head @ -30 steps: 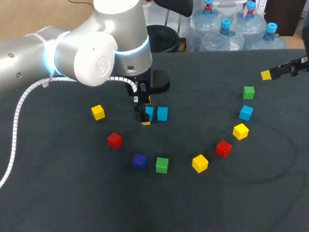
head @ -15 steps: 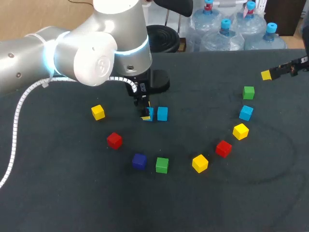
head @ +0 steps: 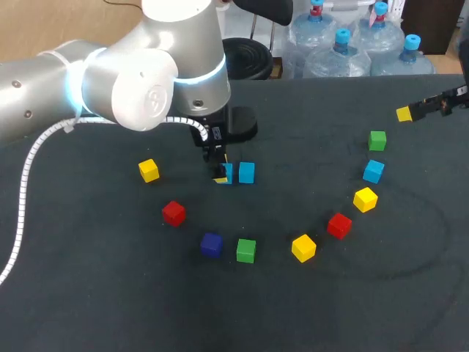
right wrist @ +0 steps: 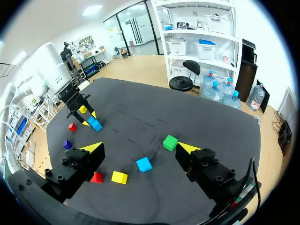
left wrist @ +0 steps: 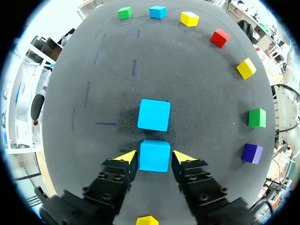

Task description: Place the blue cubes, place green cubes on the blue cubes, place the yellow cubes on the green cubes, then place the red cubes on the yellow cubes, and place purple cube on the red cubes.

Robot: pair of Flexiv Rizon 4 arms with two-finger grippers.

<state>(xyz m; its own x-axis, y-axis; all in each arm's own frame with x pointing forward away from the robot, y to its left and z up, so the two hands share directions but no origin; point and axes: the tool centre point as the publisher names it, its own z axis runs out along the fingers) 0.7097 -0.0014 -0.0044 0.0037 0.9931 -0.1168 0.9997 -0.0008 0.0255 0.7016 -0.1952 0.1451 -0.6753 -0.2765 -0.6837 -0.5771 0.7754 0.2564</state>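
While inside the tool (left wrist: 154,155), cube (left wrist: 154,158) square-on.

We lose part of one blue cube (head: 229,171) behind our left gripper (head: 220,176) overhead; wrist-side, one yellow cube (left wrist: 147,220) is cropped.

Bright, even overhead light covers the dark grey felt table (head: 308,293); the small coloured cubes (head: 246,250) cast faint, short shadows. Soft glare sits on the glossy white left arm (head: 139,81) at ten o'clock in the head view.
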